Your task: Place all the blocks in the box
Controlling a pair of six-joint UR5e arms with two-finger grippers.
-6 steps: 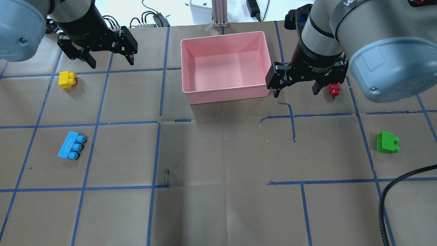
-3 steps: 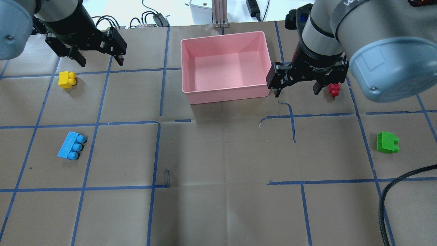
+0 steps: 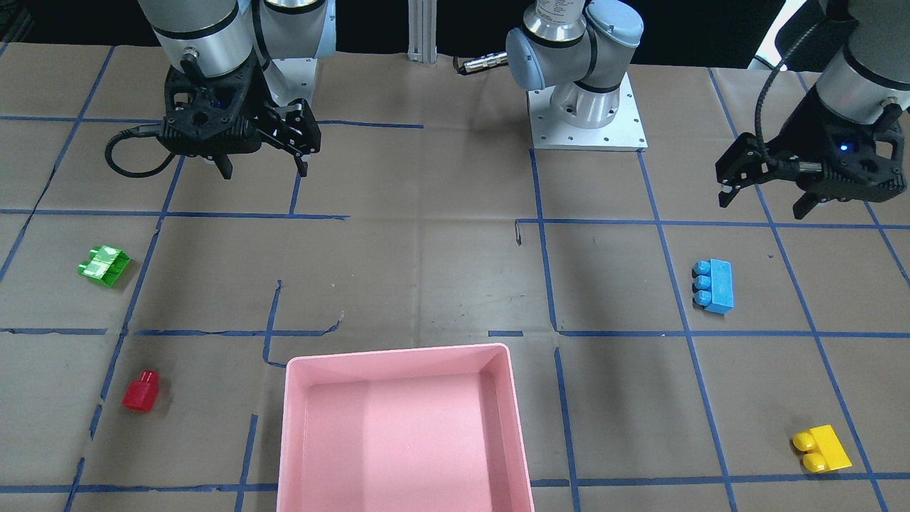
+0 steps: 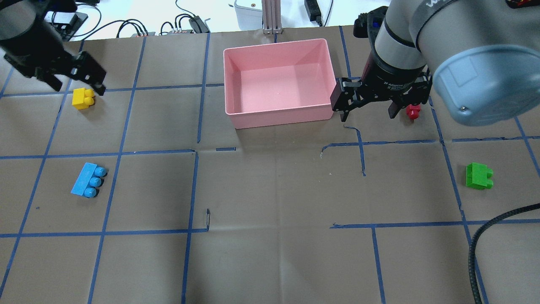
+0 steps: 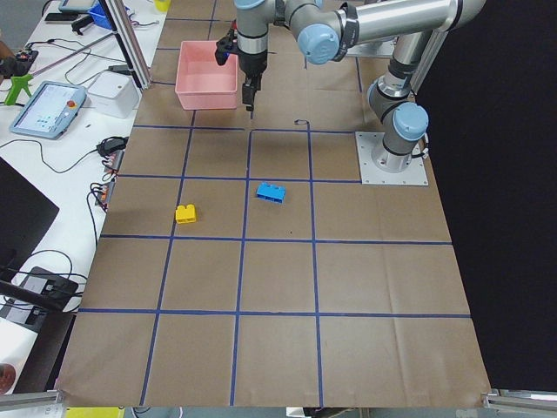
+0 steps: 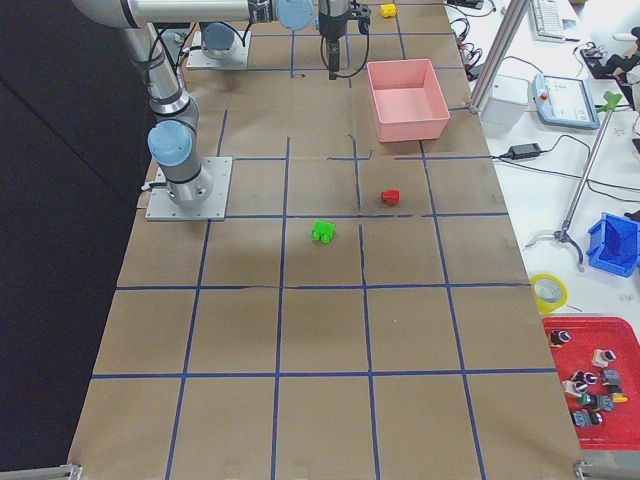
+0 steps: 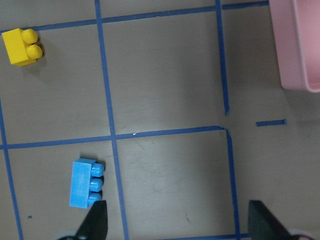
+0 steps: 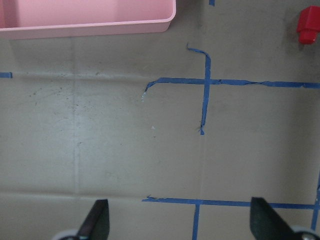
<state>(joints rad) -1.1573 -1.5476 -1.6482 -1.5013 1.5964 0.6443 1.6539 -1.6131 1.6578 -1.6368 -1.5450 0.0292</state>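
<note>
The pink box [image 4: 276, 118] stands at the table's far middle and holds nothing; it also shows in the front view [image 3: 398, 351]. The yellow block [image 4: 83, 99] and blue block [image 4: 88, 180] lie on the left, the red block [image 4: 413, 111] and green block [image 4: 479, 175] on the right. My left gripper [image 4: 78, 86] is open and empty, high above the table near the yellow block; its wrist view shows the yellow block [image 7: 21, 46] and blue block [image 7: 85, 183] far below. My right gripper [image 4: 366, 114] is open and empty, between the box and the red block [image 8: 307, 25].
A black cable [image 4: 498, 219] hangs over the near right corner. The left arm's base plate [image 3: 586, 121] is bolted on the robot's side. A power supply and cables [image 4: 249, 12] lie beyond the far edge. Blue tape lines grid the brown paper.
My left gripper has swung to the left, from near the box side to over the yellow block. The right gripper has hardly moved. No block has moved.
</note>
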